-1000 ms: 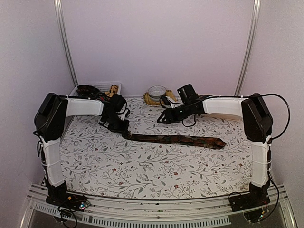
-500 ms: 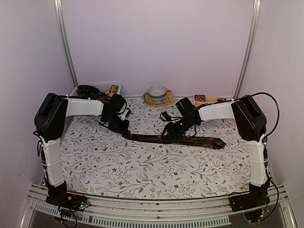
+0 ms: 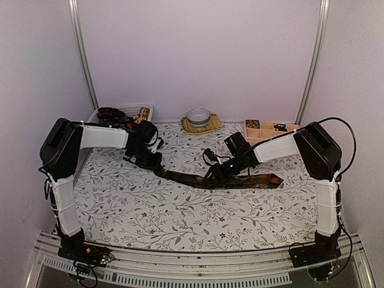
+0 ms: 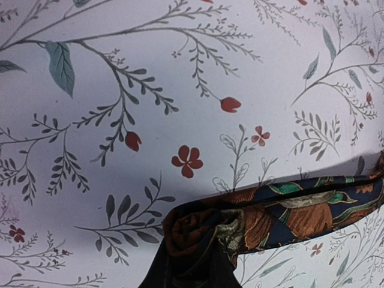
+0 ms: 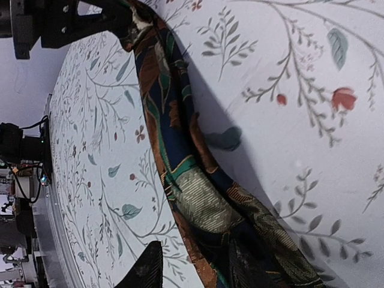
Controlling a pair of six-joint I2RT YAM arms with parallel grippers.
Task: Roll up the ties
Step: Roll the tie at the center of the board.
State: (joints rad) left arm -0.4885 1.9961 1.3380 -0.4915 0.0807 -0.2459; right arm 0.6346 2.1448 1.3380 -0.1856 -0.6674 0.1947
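Observation:
One dark tie (image 3: 252, 179) with a red-brown and green pattern lies across the middle of the floral cloth. Its narrow end is wound into a small roll (image 4: 198, 231). My left gripper (image 3: 153, 161) is shut on that roll; its fingers show on either side of it in the left wrist view. My right gripper (image 3: 211, 175) is down at the tie's middle and open. In the right wrist view one fingertip (image 5: 147, 269) sits on the cloth beside the tie (image 5: 198, 198), and the other lies over the fabric.
A white basket (image 3: 133, 108) with more dark fabric stands at the back left. A bowl (image 3: 198, 114) on a yellow cloth is at the back centre. A wooden compartment box (image 3: 270, 127) sits at the back right.
My right arm has swung from the back of the table down onto the tie's middle, uncovering the wooden box. The tie now bends slightly near that gripper. The left arm has shifted slightly to the left.

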